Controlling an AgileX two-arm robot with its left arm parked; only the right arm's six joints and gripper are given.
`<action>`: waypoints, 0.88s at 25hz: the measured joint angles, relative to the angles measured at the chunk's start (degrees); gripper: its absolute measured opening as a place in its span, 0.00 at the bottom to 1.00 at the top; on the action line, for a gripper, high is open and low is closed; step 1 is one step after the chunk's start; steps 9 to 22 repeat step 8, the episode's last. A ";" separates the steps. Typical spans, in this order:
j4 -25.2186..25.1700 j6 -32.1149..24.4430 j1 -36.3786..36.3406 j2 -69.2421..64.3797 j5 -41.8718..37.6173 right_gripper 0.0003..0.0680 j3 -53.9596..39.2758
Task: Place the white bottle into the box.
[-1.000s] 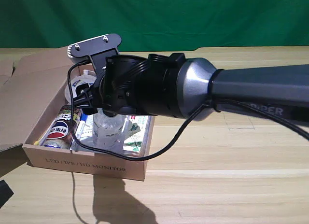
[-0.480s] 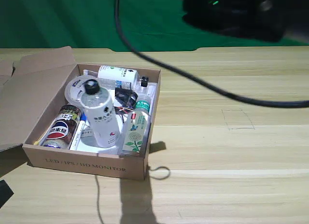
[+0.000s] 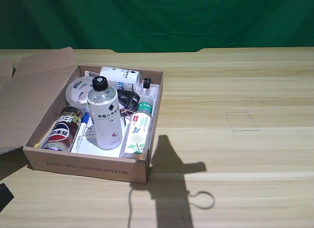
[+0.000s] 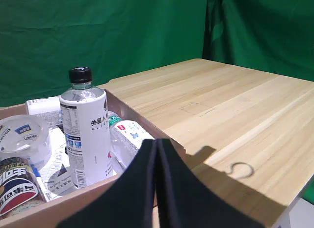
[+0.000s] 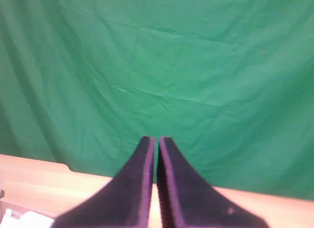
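- We see our right gripper with jaws clenched together on nothing, facing green cloth.
- The white bottle stands upright inside the box, well clear of our jaws.

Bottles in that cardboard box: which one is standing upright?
The stout white bottle with the round black cap, in the middle of the box. The green-capped clear bottle and the other white bottle lie on their sides.
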State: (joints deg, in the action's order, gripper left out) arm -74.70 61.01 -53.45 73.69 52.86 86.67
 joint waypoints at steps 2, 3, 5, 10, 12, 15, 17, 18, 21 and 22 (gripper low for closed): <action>1.16 -0.05 0.00 -0.60 2.52 0.00 0.00; 1.41 -0.05 0.00 -0.65 3.43 0.00 0.00; 1.67 -0.05 0.00 -0.65 4.78 0.00 0.00; 1.73 -0.16 0.00 -0.65 4.95 0.00 0.00; 1.73 -0.16 0.00 -0.65 4.95 0.00 0.00; 1.73 -0.16 0.00 -0.65 4.95 0.00 0.00; 1.73 -0.16 0.00 -0.65 4.95 0.00 0.00; 1.73 -0.16 0.00 -0.65 4.95 0.00 0.00; 1.73 -0.16 0.00 -0.65 4.95 0.00 0.00; 1.73 -0.16 0.00 -0.65 4.95 0.00 0.00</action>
